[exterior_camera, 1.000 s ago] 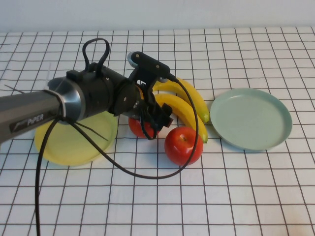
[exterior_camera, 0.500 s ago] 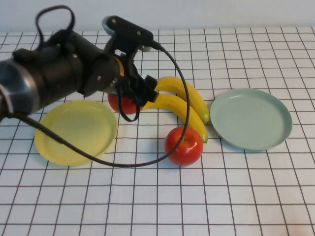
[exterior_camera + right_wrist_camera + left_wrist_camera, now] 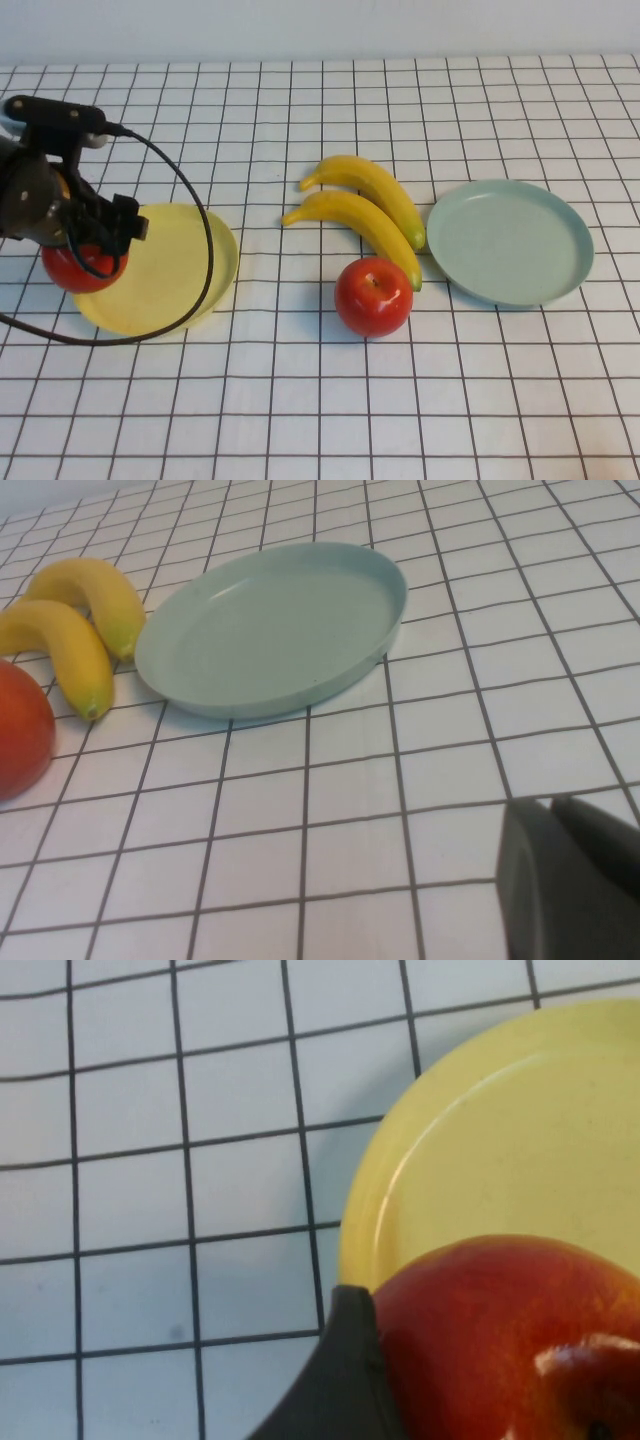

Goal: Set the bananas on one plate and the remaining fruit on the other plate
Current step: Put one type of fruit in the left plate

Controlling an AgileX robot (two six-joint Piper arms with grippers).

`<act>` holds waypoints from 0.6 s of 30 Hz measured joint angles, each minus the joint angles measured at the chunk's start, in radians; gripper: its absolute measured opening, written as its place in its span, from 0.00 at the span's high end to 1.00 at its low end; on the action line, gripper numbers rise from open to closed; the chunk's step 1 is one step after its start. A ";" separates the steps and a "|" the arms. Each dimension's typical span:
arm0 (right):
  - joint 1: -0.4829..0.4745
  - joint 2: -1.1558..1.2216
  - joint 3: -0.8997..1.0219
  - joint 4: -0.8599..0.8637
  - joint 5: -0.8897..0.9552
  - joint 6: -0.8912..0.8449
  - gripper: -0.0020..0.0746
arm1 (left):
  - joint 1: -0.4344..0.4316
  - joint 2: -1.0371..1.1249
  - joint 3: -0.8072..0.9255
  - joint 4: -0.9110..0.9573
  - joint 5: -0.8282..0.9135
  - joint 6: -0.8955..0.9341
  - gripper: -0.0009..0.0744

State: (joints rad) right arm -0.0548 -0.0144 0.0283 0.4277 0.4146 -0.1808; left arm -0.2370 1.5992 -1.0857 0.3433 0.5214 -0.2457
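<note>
My left gripper is shut on a glossy red apple, held over the left rim of the pale yellow plate. In the left wrist view that apple fills the space beside one dark finger, above the yellow plate. A second red apple rests on the table just in front of two yellow bananas. To their right lies the blue-green plate, with nothing on it. My right gripper is shut, low over the table near the blue-green plate.
A white cloth with a black grid covers the table. The left arm's black cable loops across the yellow plate. The right wrist view also shows the bananas and the loose apple.
My left arm has carried its apple from beside the bananas leftward to the yellow plate's left rim. The other apple, the bananas and both plates have not moved.
</note>
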 joint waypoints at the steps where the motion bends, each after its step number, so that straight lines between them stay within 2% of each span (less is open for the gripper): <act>1: 0.000 0.000 0.000 0.000 0.000 0.000 0.99 | 0.005 0.005 0.002 0.000 0.000 -0.003 0.22; 18: 0.000 0.000 0.000 0.000 0.000 0.000 0.99 | 0.007 0.094 0.002 -0.088 -0.112 -0.002 0.22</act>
State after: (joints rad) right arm -0.0548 -0.0144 0.0283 0.4277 0.4146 -0.1808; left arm -0.2303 1.6934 -1.0833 0.2555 0.4094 -0.2477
